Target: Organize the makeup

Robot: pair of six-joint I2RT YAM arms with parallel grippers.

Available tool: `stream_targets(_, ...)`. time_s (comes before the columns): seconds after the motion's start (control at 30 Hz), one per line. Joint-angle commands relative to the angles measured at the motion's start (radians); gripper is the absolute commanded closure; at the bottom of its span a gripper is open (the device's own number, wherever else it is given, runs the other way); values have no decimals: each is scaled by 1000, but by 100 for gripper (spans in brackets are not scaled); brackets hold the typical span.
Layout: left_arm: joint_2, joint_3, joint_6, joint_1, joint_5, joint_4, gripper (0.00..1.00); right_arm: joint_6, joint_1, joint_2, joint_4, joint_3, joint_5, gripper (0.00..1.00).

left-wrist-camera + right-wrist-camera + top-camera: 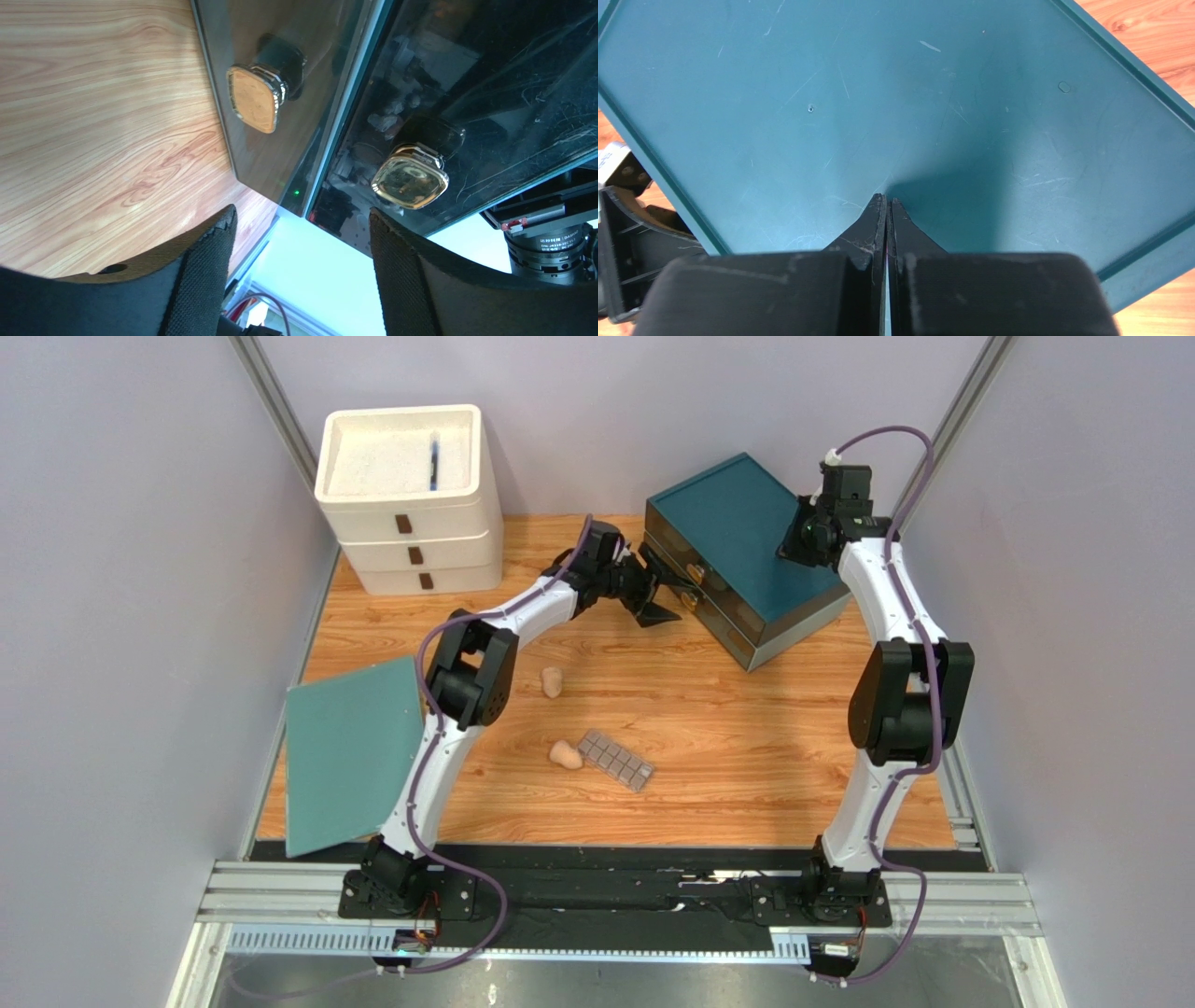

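Note:
Two beige egg-shaped sponges (553, 682) (565, 753) lie on the wooden table, and a grey-brown gridded palette (616, 759) lies just right of the nearer one. My left gripper (659, 594) is at the front of the dark teal drawer box (744, 546). In the left wrist view it (302, 273) stands open with nothing between its fingers, facing two gold drawer knobs (256, 98) (410, 176). My right gripper (795, 549) is shut, and its tips (887, 204) rest on the box's teal top (913, 91).
A white stacked drawer unit (408, 511) stands at the back left, with a slim dark item (432, 462) in its open top tray. A flat teal sheet (351, 753) overhangs the table's left edge. Grey walls close in on both sides.

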Motion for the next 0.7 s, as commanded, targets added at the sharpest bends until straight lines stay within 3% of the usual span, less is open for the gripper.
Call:
stream_targets(0.0, 35, 60, -27, -8, 3, -18, 29, -9, -5, 18, -92, -48, -26, 100)
stream_targets(0.13, 51, 60, -41, -8, -15, -19, 39, -9, -5, 22, -93, -51, -35, 100)
stream_targets(0.43, 103, 115, -44, -7, -55, 2, 41, -22, -5, 19, -96, -71, -41, 100)
stream_targets(0.67, 149, 207, -13, -8, -101, -120, 45, -26, -6, 18, -95, -88, -43, 100)
